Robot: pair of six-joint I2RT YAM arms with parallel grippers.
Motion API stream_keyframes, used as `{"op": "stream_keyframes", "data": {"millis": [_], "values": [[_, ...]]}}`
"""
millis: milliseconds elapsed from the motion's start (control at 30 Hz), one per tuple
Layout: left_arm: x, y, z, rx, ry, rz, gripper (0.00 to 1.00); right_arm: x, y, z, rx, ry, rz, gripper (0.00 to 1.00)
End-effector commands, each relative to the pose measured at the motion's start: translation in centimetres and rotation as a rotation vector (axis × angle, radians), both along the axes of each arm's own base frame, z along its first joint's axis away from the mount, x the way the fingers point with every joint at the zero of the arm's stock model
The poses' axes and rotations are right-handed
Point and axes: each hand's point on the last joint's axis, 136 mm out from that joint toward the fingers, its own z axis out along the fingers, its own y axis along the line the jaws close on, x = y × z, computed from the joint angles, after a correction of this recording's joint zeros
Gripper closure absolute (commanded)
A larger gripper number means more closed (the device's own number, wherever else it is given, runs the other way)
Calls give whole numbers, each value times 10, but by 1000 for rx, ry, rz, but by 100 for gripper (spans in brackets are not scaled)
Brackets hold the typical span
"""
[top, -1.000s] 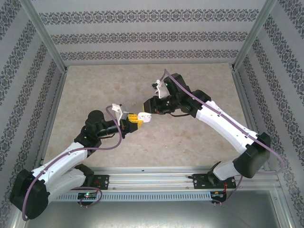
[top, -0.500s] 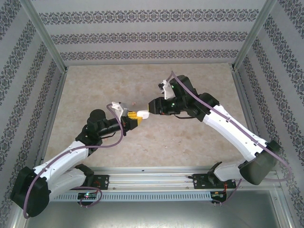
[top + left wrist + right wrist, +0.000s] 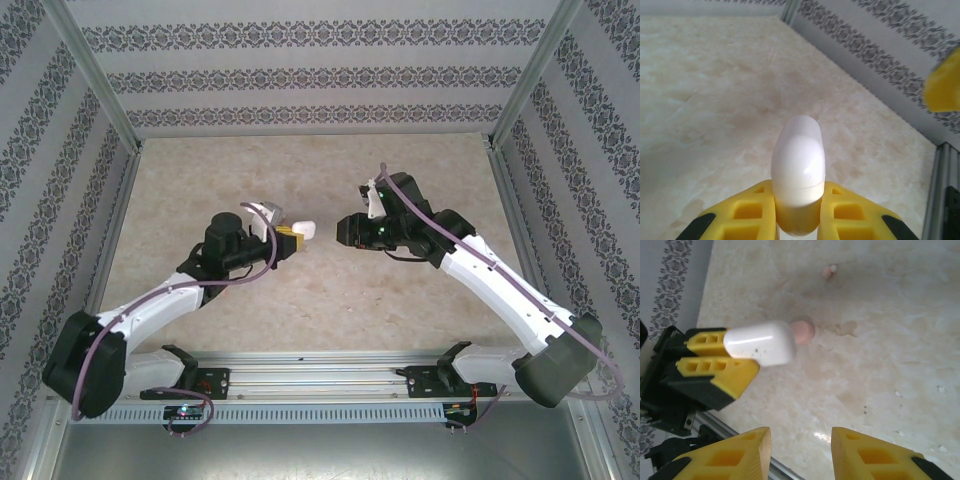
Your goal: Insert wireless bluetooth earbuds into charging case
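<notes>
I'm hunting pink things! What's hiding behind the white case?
A round pink thing lies on the table behind the white case in the left gripper; the case covers part of it.

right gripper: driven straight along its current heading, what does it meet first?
Most likely the white charging case held in the left gripper; the open right gripper points at it. In the right wrist view it sits left of centre, so a near miss is possible.
</notes>
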Motion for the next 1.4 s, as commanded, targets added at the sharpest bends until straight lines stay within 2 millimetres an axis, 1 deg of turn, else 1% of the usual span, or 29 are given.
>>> {"op": "stream_keyframes", "data": {"millis": [0,100,333,367,633,733,833,933,1033,1100,1167,1267,1367], "values": [[22,4,-3,16,32,72,100,2,-11,-8,-20,-9,-35,63],[38,-2,-16,22,71,85,100,3,-17,-16,-29,5,-46,63],[75,-29,-46,31,128,45,100,7,-26,-32,-44,38,-57,62],[80,-32,-54,36,148,41,100,7,-28,-35,-49,43,-59,62],[119,-64,-97,16,282,45,100,6,-46,-55,-74,86,-86,61],[126,-81,-113,40,297,20,100,7,-52,-59,-74,93,-98,60],[130,-94,-130,66,322,5,100,8,-59,-61,-77,96,-111,60],[134,-102,-141,88,336,9,100,8,-65,-63,-75,102,-124,60],[137,-104,-152,105,378,18,100,10,-68,-64,-69,108,-129,60],[136,-105,-157,133,385,19,94,12,-68,-63,-64,109,-127,60],[135,-104,-159,164,378,23,86,13,-67,-62,-67,109,-120,60],[134,-99,-157,201,367,39,70,12,-68,-59,-68,107,-116,59],[133,-95,-148,223,346,43,60,9,-68,-58,-64,105,-119,59]]}}
